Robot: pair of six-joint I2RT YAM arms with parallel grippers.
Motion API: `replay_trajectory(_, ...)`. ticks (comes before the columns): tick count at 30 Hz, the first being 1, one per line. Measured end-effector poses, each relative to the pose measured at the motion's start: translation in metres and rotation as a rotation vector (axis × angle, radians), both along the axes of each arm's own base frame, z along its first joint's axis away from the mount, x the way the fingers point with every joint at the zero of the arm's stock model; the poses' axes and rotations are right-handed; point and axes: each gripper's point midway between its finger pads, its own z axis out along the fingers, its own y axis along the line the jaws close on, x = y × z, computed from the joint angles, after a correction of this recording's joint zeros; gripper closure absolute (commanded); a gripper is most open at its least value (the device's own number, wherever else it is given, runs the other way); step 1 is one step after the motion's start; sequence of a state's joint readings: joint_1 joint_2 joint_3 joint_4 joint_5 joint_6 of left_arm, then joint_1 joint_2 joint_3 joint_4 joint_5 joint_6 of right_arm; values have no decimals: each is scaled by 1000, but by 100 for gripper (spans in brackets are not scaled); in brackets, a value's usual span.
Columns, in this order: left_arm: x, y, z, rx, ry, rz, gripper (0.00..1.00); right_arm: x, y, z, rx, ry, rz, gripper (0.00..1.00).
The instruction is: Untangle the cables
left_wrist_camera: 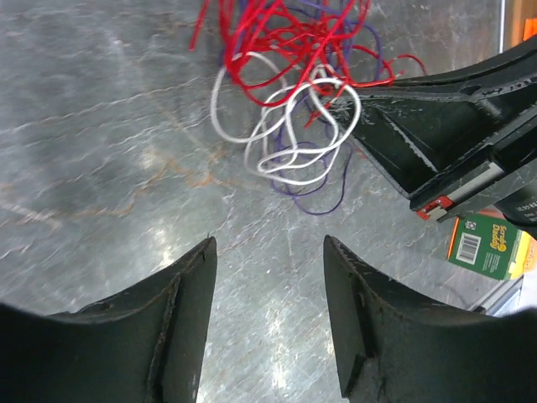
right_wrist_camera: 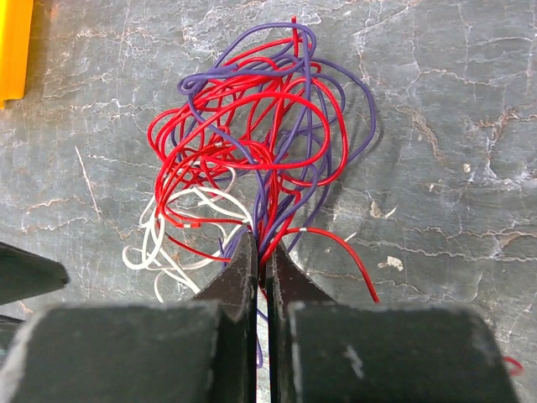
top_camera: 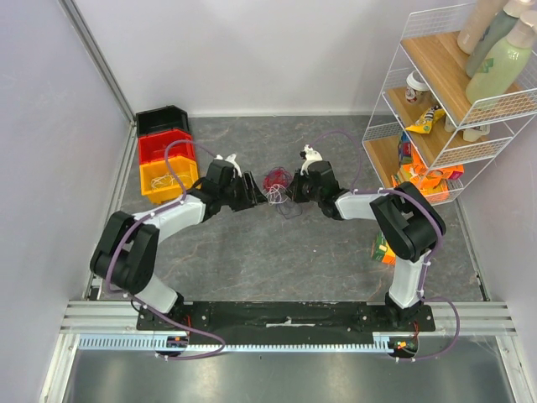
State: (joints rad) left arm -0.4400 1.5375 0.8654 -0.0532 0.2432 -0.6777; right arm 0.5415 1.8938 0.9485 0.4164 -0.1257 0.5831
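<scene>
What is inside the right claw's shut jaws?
Red and purple strands of the cables run into the tip of the right claw; which ones are actually pinched is hidden between the jaws.

We look down from above and behind the arm bases, taking in the whole table from afar; each wrist view sits low and close, facing forward past its own fingers; both share the cables ahead of the fingertips; the left catches the right gripper opposite.
</scene>
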Motion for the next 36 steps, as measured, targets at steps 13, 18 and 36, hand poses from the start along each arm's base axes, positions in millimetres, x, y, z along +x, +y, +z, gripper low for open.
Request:
replay_trajectory(13,27,-49,-1,21,-126,-136,39,-2,5,3,24,-7,28,100)
replay_trajectory(18,44,-49,1,90,-172,-137,42,-3,5,3,24,-7,30,100)
replay_trajectory(36,40,-46,-14,172,-165,-228,52,-3,5,1,23,-3,29,100)
